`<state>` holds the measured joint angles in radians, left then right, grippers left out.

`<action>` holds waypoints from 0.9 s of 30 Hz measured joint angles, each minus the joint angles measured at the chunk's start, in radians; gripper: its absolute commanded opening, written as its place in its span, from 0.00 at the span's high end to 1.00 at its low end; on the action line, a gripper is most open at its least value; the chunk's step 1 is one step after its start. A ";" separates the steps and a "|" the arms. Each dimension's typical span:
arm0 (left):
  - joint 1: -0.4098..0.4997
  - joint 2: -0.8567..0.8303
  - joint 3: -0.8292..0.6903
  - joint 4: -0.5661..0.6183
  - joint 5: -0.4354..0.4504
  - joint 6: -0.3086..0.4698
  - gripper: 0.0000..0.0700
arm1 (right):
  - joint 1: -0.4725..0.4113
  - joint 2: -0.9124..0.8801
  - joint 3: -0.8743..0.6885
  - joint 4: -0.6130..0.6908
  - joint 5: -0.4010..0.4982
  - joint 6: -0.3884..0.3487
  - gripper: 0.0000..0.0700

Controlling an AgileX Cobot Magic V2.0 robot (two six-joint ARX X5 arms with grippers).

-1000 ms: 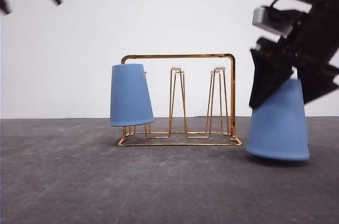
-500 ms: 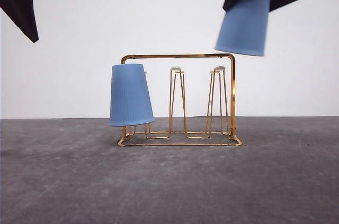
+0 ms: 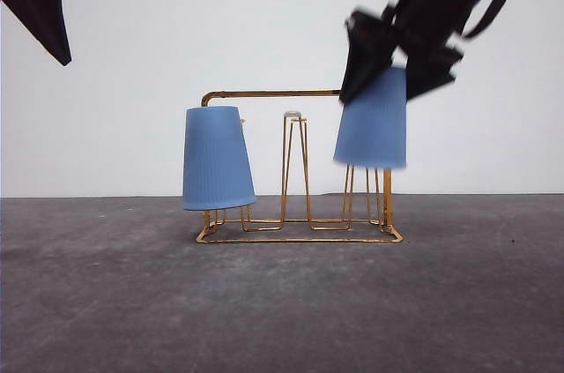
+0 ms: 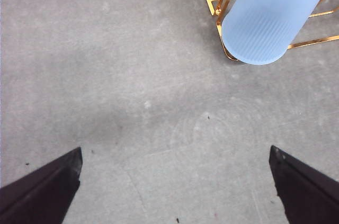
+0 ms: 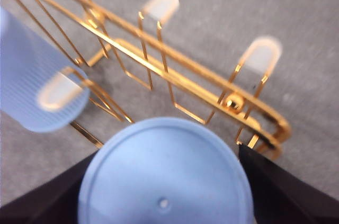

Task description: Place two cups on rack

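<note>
now the right gripper [image 3: 385, 64] has come down from its raised position of half a second ago and holds the second cup [image 3: 372, 119], upside down, over the right-hand pegs of the rack [image 3: 300, 166]; one second ago this cup stood on the table [image 3: 282, 302] to the right of the rack. the jaws are clamped on the cup's upper sides. the first cup [image 3: 217, 159] is unchanged: upside down on the left pegs, tilted slightly. the left gripper [image 4: 175, 181] is raised at the upper left of the front view, jaws wide apart, holding nothing.

the held cup hides the rack's upper right corner and the right peg tips in the front view. the right arm is motion-blurred. in the right wrist view the cup's closed base [image 5: 164, 173] covers the space between the fingers.

the middle pegs [image 3: 294, 168] stand free between the two cups. the table is open in front of the rack.
</note>
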<state>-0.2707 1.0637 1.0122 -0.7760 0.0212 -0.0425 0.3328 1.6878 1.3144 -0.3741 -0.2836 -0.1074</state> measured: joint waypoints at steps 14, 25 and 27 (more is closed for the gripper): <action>0.000 0.000 0.000 0.009 0.000 0.000 0.04 | -0.003 0.056 0.000 -0.007 -0.037 0.008 0.00; 0.119 0.000 0.000 0.054 0.000 0.024 0.04 | -0.097 -0.197 -0.024 -0.173 -0.034 0.026 0.00; 0.149 0.000 0.000 0.051 0.000 0.030 0.04 | -0.124 -0.264 -0.075 -0.174 -0.015 0.026 0.00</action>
<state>-0.1212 1.0637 1.0122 -0.7252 0.0216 -0.0126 0.2088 1.4241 1.2394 -0.5484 -0.2988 -0.0811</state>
